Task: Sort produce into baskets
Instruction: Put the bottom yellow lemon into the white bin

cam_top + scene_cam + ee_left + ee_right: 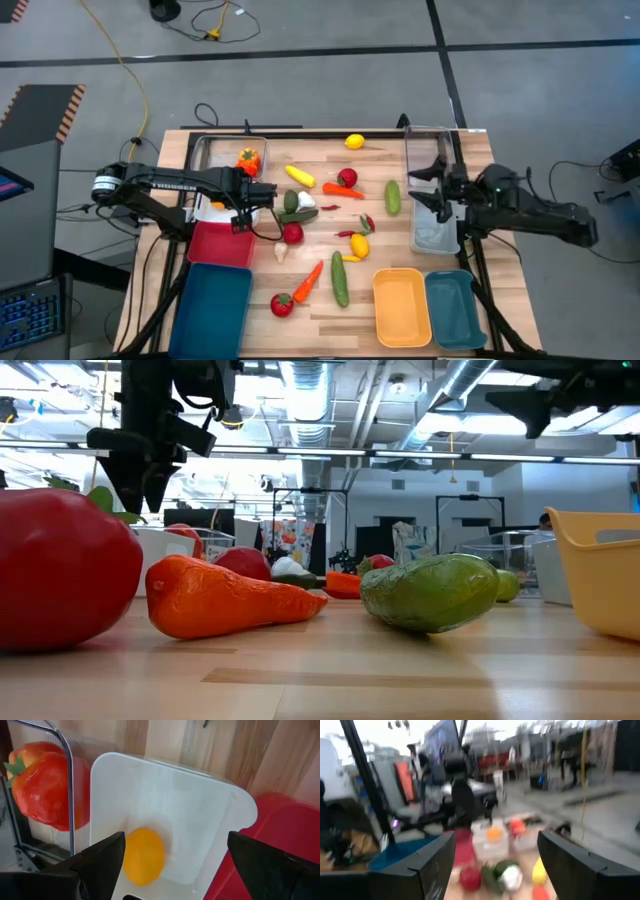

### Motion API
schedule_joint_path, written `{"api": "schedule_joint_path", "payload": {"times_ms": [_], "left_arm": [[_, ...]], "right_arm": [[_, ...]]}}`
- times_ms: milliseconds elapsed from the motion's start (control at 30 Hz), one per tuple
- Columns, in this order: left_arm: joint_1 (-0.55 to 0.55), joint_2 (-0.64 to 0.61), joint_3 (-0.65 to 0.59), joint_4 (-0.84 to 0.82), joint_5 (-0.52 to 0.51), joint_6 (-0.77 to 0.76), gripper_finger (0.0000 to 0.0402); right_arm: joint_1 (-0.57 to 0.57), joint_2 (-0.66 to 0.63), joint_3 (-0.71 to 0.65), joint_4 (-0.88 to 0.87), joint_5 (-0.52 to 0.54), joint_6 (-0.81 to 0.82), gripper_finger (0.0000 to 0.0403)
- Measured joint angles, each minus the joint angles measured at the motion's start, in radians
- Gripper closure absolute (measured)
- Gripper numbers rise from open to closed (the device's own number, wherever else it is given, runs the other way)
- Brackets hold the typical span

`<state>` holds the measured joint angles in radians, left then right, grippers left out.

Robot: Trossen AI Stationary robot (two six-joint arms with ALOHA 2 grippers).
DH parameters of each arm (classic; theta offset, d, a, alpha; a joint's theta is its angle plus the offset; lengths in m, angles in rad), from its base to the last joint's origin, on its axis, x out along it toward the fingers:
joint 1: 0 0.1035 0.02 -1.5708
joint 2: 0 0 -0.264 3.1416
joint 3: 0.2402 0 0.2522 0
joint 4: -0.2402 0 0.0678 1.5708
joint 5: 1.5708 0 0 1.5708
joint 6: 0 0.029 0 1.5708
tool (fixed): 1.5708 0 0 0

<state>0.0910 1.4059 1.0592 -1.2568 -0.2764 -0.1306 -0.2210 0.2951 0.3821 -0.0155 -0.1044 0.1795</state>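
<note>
The wooden table (330, 310) holds everything. Along its near edge sit the largest baskets: a dark teal basket (212, 305) at the left, then an orange-yellow basket (401, 306) and a smaller teal basket (454, 308) at the right. A red basket (222, 244) lies just behind the dark teal one, with a white basket (190, 815) behind that and a clear basket (215, 150) at the far left corner. A second clear basket (430, 232) runs along the right side.

The left gripper (247, 205) hangs over the white basket with its fingers spread wide, holding nothing; a small orange fruit (144, 855) lies in that basket below them. A red-and-orange pepper, as far as the wrist view shows, (42, 785) sits in the clear basket beside it.

The right gripper (432, 188) is above the right clear basket, jaws apart and empty.

Loose produce covers the middle of the table: two green cucumbers (340, 278) (392, 196), an orange carrot (307, 281), a tomato (282, 305) just beside its thick end, a yellow squash (299, 176), a lemon (354, 141) and white garlic (281, 253).
</note>
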Motion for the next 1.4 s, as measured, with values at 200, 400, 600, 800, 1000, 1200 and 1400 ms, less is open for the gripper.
{"api": "schedule_joint_path", "payload": {"times_ms": [200, 400, 600, 800, 1000, 1200, 1400], "left_arm": [[0.0, 0.0, 0.0, 0.0, 0.0, 0.003, 0.0063], [0.0, 0.0, 0.0, 0.0, 0.0, 0.007, 0.0063], [0.0, 0.0, 0.0, 0.0, -0.007, 0.019, 0.0063], [0.0, -0.027, 0.0, 0.012, -0.075, 0.076, 0.0063], [0.0, -0.123, 0.0, 0.041, -0.078, 0.092, 0.0063], [0.0, -0.224, 0.001, 0.045, -0.076, 0.074, 0.0063], [0.0, -0.293, 0.001, 0.044, -0.071, 0.057, 0.0063]], "right_arm": [[0.081, 0.227, 0.191, -0.188, 0.0, 0.13, 0.0092], [0.166, 0.443, 0.367, -0.343, 0.012, 0.289, 0.0092], [0.248, 0.64, 0.47, -0.407, 0.053, 0.473, 0.0092], [0.314, 0.815, 0.506, -0.428, 0.054, 0.616, 0.0092], [0.343, 0.961, 0.511, -0.427, 0.054, 0.723, 0.0092], [0.346, 1.074, 0.511, -0.421, 0.054, 0.777, 0.0092], [0.345, 1.171, 0.511, -0.425, 0.055, 0.801, 0.0092]]}}
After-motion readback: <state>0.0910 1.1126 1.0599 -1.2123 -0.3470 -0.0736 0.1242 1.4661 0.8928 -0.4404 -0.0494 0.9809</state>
